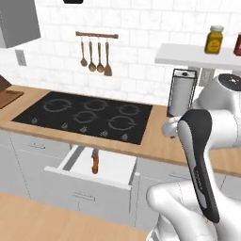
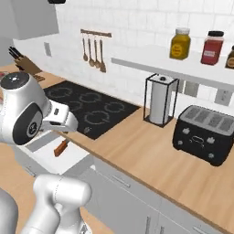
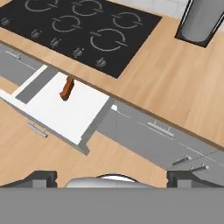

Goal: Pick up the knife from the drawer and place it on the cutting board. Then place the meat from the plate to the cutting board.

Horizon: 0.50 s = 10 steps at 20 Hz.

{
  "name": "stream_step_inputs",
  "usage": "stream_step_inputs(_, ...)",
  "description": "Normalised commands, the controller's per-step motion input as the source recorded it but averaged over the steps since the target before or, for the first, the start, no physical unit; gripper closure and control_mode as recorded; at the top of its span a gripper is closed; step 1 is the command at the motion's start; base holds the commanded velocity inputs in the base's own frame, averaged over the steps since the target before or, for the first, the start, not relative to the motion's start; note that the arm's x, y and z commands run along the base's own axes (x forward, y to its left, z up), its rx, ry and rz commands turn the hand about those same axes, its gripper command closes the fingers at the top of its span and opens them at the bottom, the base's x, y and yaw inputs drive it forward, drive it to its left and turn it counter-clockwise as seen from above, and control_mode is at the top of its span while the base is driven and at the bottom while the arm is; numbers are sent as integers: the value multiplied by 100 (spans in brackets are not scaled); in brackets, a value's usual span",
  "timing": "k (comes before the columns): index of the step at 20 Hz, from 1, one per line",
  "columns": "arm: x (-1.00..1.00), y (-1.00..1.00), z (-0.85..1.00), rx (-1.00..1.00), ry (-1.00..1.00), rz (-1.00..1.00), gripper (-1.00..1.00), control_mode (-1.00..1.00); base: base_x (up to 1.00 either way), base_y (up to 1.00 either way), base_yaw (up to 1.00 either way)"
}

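While the drawer (image 1: 101, 169) stands pulled out under the counter (image 3: 175, 87), the knife (image 1: 95, 162) lies inside it on the white floor. In the left base view the drawer is in the lower middle of the frame, just below the black stove top (image 1: 89, 115), and the knife's orange-red handle shows near the drawer's back edge. In the hand view the drawer (image 3: 65, 109) sits at the middle left, and the knife (image 3: 67, 88) is near its upper part, partly tucked under the counter's edge, so the blade is hidden. In the right base view the knife (image 2: 61, 147) peeks out at the left, just below the arm.

The gripper (image 3: 112, 177) is at the bottom of the hand view. Its two dark tips are far apart, so it is wide open and holds nothing. It hangs well apart from the knife.

A paper towel roll (image 2: 160, 101) and a black toaster (image 2: 208, 132) stand on the counter at the right.
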Motion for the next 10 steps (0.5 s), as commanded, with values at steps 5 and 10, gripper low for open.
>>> stream_step_inputs(5,0,0,0,0,0,0,-100,100,-13,-47,63)
stream_step_inputs(10,0,0,0,0,0,0,-100,100,1,-5,45)
